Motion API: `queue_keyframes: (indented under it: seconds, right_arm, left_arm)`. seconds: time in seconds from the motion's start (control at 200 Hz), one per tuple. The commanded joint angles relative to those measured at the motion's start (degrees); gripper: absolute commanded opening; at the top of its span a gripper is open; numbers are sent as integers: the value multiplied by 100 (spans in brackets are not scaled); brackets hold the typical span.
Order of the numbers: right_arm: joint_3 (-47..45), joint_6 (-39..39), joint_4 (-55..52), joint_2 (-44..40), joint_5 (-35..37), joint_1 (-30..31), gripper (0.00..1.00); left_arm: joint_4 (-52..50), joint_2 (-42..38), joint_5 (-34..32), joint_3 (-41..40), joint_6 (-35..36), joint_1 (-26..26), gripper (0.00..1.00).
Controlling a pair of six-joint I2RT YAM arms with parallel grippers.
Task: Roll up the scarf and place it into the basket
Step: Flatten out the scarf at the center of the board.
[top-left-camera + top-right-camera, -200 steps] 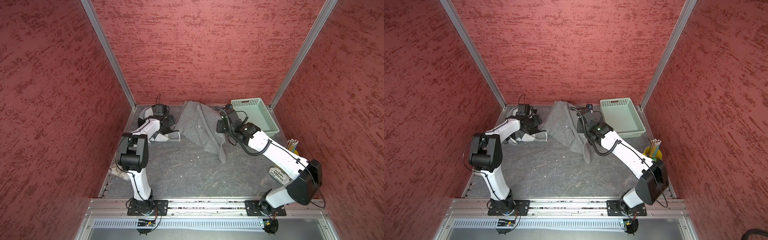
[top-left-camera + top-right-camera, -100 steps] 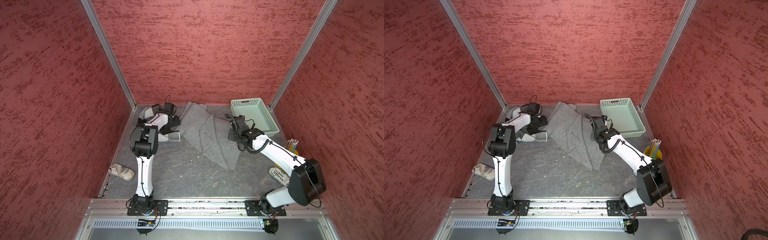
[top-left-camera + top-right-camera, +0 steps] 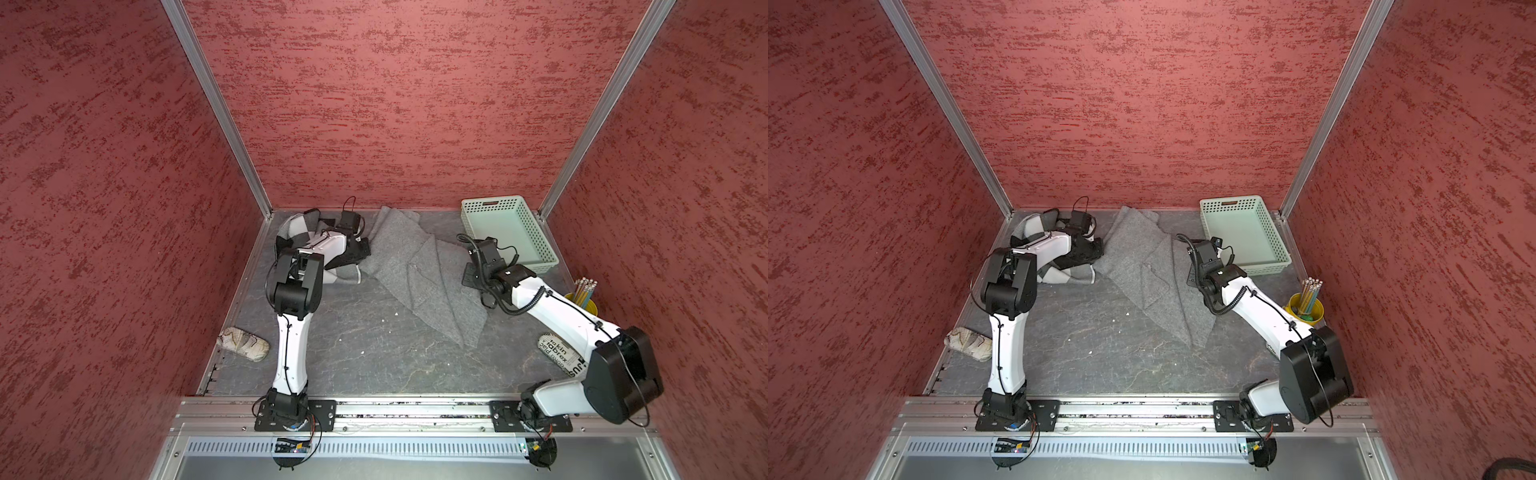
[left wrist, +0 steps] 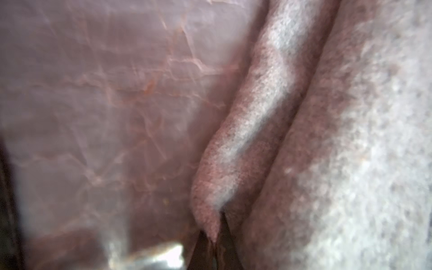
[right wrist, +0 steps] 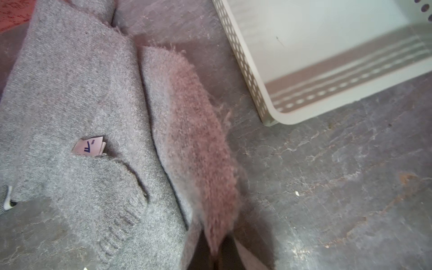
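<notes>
Left gripper (image 3: 368, 252) and right gripper (image 3: 471, 276) each pinch the grey scarf (image 3: 419, 282), which lies spread on the surface (image 3: 353, 332) outside the basket (image 3: 538, 232).

In both top views the scarf (image 3: 1142, 270) lies unrolled across the middle of the surface. The left gripper (image 3: 1100, 246) is at its left edge and the right gripper (image 3: 1192, 278) at its right edge. The basket (image 3: 1273, 230) stands in the far right corner, just beyond the right gripper. In the left wrist view the left gripper (image 4: 212, 240) is closed on the tip of a raised fold of the scarf (image 4: 257, 117), with bare surface (image 4: 93, 93) alongside. In the right wrist view the right gripper (image 5: 219, 254) is clamped on the scarf's (image 5: 81, 93) fuzzy edge, which is lifted a little. A small white label (image 5: 90, 147) shows on the cloth, and the basket's (image 5: 243, 65) corner is near that edge but apart from it.
</notes>
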Motion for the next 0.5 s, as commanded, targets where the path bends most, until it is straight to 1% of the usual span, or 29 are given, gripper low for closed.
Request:
queue_keyframes:
  seconds: [0.0, 0.105, 0.23, 0.326, 0.371, 0.476, 0.491]
  right_arm:
    - [-193, 171, -223, -229, 213, -182, 0]
    - [-387, 130, -266, -385, 117, -328, 0]
    - [-471, 2, -199, -370, -218, -358, 0]
    - [-479, -64, -30, -179, -528, -359, 0]
    - [-457, -76, 28, -41, -580, -358, 0]
    - [-286, -122, 47, 241, -460, -358, 0]
    - [-256, -134, 48, 388, -418, -358, 0]
  left_arm:
    - [173, -959, -498, -386, -34, 170, 0]
    - [263, -1867, -795, -859, 118, 382, 0]
    - [245, -2687, -955, -1359, 324, 621, 0]
    - [219, -3074, -1018, -1678, 380, 766, 0]
    - [224, -3215, -1153, -1811, 358, 836, 0]
    - [401, -3495, -1374, -2237, 258, 1105, 0]
    - [423, -3520, -1371, -2287, 231, 1161, 0]
